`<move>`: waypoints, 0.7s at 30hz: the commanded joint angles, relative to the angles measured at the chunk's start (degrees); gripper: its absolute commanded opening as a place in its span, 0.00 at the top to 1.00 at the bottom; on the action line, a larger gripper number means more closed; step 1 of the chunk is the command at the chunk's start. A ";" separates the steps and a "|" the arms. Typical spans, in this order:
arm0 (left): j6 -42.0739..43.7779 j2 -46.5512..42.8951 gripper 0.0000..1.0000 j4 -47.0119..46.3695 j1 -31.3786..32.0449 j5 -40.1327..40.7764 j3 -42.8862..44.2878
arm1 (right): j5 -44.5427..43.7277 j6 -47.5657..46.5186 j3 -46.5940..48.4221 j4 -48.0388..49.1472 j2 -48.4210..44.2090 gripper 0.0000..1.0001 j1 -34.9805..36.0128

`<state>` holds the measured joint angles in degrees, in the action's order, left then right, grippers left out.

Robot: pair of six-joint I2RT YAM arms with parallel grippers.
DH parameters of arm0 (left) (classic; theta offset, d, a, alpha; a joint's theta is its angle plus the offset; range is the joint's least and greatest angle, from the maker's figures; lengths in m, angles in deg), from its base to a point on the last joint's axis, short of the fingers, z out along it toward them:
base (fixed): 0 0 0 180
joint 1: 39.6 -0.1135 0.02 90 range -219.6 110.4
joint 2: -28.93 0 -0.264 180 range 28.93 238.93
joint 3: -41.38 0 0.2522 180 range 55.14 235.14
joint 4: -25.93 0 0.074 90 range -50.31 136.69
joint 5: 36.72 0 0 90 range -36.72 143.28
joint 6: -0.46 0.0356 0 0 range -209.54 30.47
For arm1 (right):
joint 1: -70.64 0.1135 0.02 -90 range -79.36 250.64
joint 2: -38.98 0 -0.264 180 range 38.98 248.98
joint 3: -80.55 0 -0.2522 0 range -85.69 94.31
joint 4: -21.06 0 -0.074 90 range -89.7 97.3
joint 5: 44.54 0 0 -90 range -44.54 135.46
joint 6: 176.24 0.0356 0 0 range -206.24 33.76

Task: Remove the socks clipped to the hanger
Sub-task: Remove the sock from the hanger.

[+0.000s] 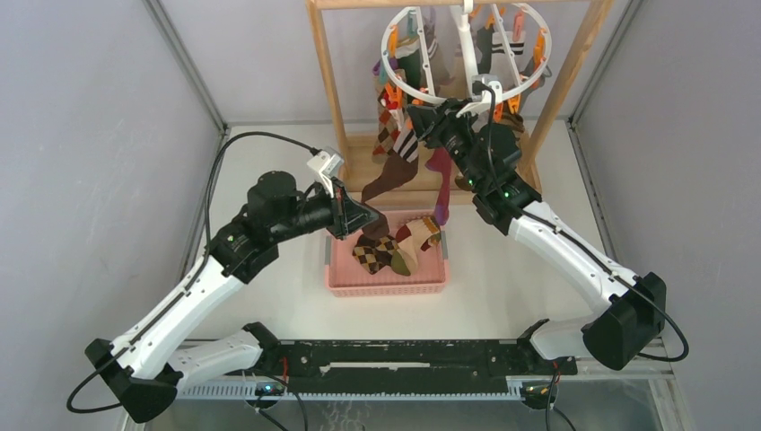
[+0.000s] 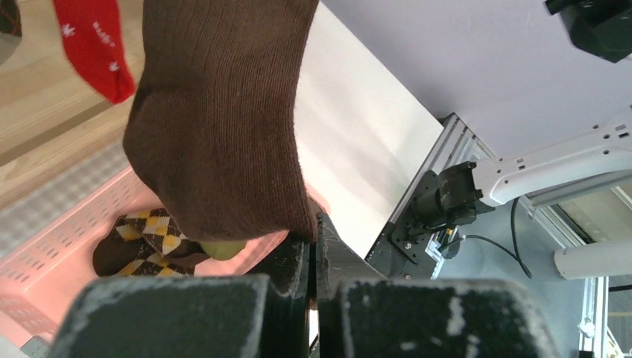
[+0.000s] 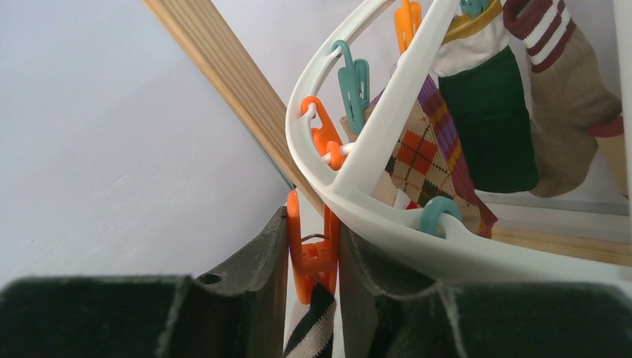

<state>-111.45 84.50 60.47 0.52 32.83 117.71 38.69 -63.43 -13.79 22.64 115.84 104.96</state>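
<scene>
A round white hanger (image 1: pixel 386 40) hangs from a wooden rack (image 1: pixel 325 72) at 12 o'clock on the white counter (image 1: pixel 502 269), with socks (image 1: pixel 388 126) of mixed colours still clipped around its rim. The right gripper (image 1: pixel 420 115) is raised to the near rim of the ring, at about 7 o'clock on it. In the right wrist view its two dark fingers (image 3: pixel 261 261) are clenched on an orange clip (image 3: pixel 311 257), one on each side and touching it, just under the white rim. A black-and-white striped sock (image 3: pixel 317 335) hangs from that clip, between the fingers. Further round the ring are argyle, green and brown-striped socks. The left gripper (image 1: pixel 363 218) sits lower, at 7 o'clock from the hanger and over the 11 o'clock corner of a pink basket (image 1: pixel 386 280). A long brown sock (image 2: pixel 223 112) drops from the hanger side down to this gripper. In the left wrist view its toe ends right at the fingertips, which are pressed almost together and appear to pinch the toe's edge. A red sock (image 2: pixel 97 45) hangs at 10 o'clock from the brown one. The basket stands on the counter at 6 o'clock from the hanger, and brown argyle socks (image 1: pixel 377 251) lie loose inside it.
</scene>
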 commanded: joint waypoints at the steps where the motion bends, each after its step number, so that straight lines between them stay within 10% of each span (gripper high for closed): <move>1: 1.12 1.19 0.99 0.80 0.22 3.12 0.40 | 0.28 0.05 0.79 2.35 -1.31 0.73 -1.12; 8: 1.54 2.44 0.99 0.79 0.21 2.87 2.16 | 0.70 0.46 -1.29 2.33 -3.00 0.46 -1.54; 21: 2.31 4.00 0.99 1.47 0.14 3.27 2.92 | 3.33 2.34 -4.94 -0.98 -6.28 0.26 -3.02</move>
<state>-110.40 88.20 63.16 0.52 35.54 117.86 40.16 -62.64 -18.16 22.24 112.04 102.60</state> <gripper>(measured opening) 0.017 0.676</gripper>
